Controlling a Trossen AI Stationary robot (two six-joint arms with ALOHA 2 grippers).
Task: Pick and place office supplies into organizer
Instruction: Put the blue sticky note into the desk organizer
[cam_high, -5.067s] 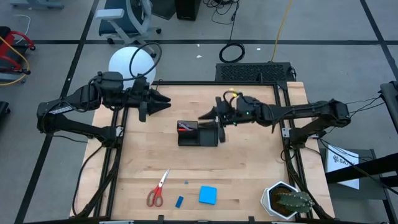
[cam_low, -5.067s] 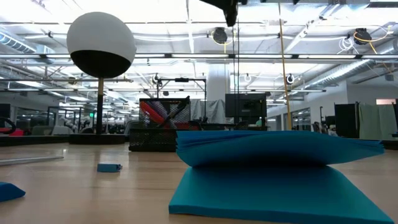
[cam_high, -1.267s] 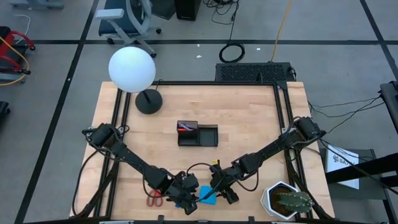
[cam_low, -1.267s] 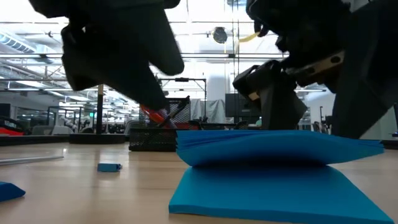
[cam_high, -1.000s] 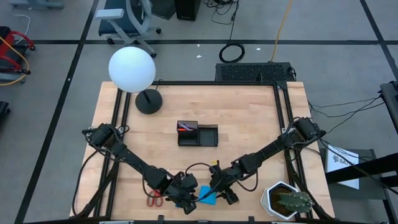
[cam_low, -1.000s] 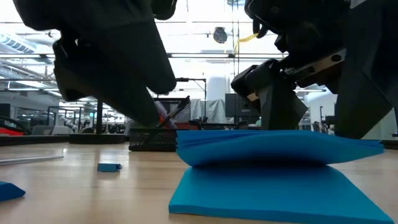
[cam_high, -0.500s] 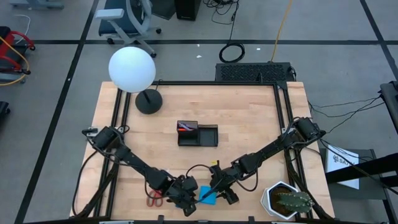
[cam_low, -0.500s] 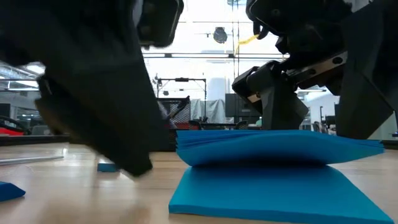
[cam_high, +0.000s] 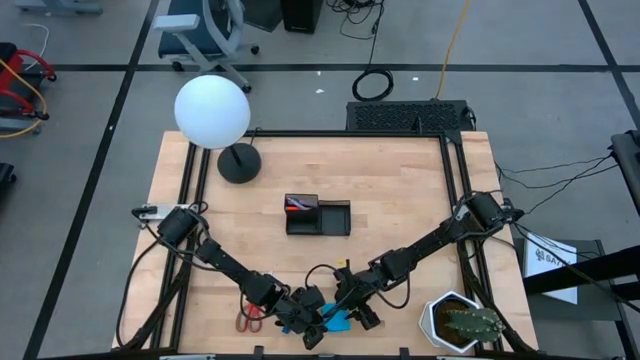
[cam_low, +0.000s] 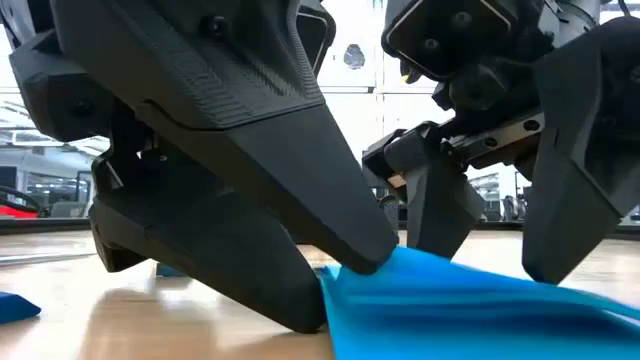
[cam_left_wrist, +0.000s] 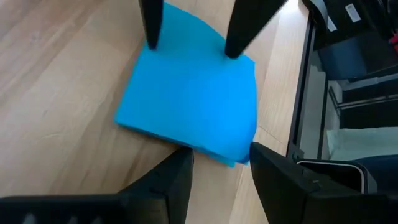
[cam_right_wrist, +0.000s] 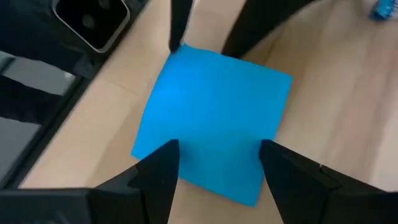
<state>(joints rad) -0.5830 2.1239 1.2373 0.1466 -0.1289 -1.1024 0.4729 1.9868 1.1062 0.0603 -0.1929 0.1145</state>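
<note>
Near edge of table, centre: blue square notepad (cam_high: 334, 320) flat on the wood, bracketed from both sides. Left gripper (cam_high: 312, 332) at notepad's left edge, jaws parted, one fingertip (cam_low: 345, 255) against the pad's left corner, lifting it. Right gripper (cam_high: 358, 312) at right edge, jaws spread wide, straddling the pad, holding nothing. Both equally close. Organizer (cam_high: 318, 216) well apart, toward table centre, farther back.

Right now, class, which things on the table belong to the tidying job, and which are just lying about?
Part of the job:
blue notepad, between both open claws
red-handled scissors
black organizer
left claw
right claw

Just lying about:
potted cactus
globe lamp
</note>
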